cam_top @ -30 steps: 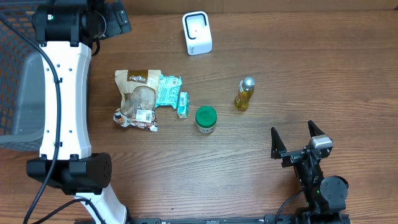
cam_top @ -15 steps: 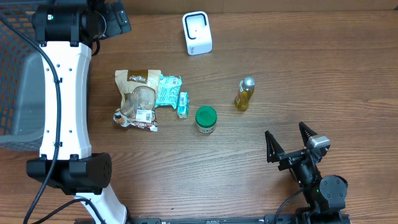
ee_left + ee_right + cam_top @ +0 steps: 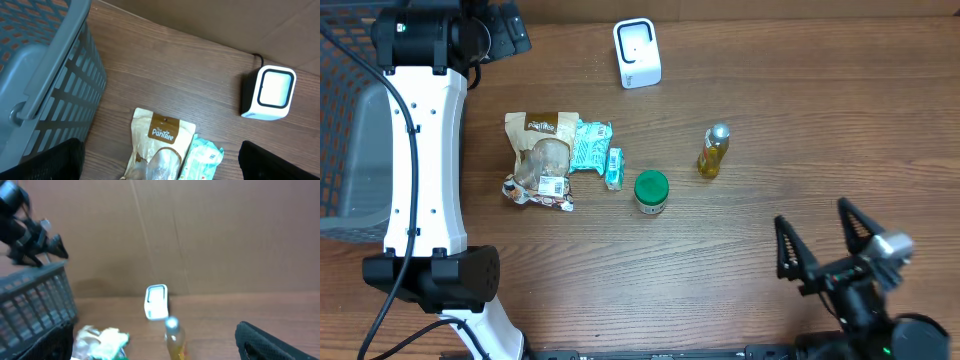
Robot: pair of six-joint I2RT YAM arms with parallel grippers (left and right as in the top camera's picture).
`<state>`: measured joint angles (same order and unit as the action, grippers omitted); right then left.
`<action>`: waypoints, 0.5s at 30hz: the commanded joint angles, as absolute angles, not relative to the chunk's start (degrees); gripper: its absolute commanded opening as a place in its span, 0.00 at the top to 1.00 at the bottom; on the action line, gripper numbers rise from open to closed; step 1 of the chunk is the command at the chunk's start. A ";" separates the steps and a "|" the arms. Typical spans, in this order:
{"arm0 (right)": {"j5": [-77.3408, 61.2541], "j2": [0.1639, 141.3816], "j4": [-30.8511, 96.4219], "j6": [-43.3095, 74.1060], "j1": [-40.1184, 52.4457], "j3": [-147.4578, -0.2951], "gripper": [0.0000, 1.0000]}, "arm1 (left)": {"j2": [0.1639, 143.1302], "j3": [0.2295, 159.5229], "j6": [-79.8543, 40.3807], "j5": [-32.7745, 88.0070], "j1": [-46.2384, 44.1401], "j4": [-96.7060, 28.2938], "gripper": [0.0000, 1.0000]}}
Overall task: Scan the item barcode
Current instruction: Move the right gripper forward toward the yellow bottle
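Observation:
A white barcode scanner (image 3: 637, 53) stands at the back of the table, also seen as the scanner (image 3: 267, 93) and blurred (image 3: 156, 301). Left of centre lie a brown Pantree bag (image 3: 541, 160), a teal packet (image 3: 588, 146) and a small teal box (image 3: 614, 168). A green-lidded jar (image 3: 651, 191) and a yellow bottle (image 3: 713, 151) stand further right. My left gripper (image 3: 160, 167) hangs open high above the bag (image 3: 159, 145), holding nothing. My right gripper (image 3: 810, 212) is open near the front right, apart from the bottle (image 3: 173, 339).
A grey slatted basket (image 3: 345, 150) stands at the table's left edge, close under my left arm (image 3: 420, 150); it shows as the basket (image 3: 40, 75) in the left wrist view. A cardboard wall (image 3: 200, 230) backs the table.
My right gripper has swung to the right and risen, looking larger from overhead, still wide open. The left arm and all items have not moved.

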<state>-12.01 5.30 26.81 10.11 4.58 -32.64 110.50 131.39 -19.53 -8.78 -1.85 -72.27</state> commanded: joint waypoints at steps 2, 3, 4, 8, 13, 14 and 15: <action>-14.04 12.78 32.49 10.48 4.43 -44.49 0.00 | 110.15 132.49 -19.73 -8.95 -1.91 -72.20 0.01; -15.00 14.66 34.30 10.50 4.43 -46.85 0.00 | 110.15 132.49 -19.73 -8.95 -1.91 -72.20 0.00; -16.23 16.91 36.47 10.50 4.43 -49.45 0.00 | 110.15 132.49 -19.73 -8.95 -1.91 -72.20 0.01; -20.78 26.46 45.95 10.48 4.43 -59.94 0.00 | 110.15 132.49 -19.73 -8.95 -1.91 -72.20 0.00; -21.15 40.14 64.03 10.48 4.43 -75.20 0.00 | 110.15 132.49 -19.73 -8.95 -1.91 -72.20 0.00; -21.15 42.70 66.50 10.48 4.43 -77.78 0.00 | 110.15 132.49 -19.70 -8.95 -1.91 -72.20 0.00; -21.15 44.66 67.72 10.50 4.43 -79.59 0.00 | 110.15 132.49 -19.70 -8.95 -1.91 -72.20 0.00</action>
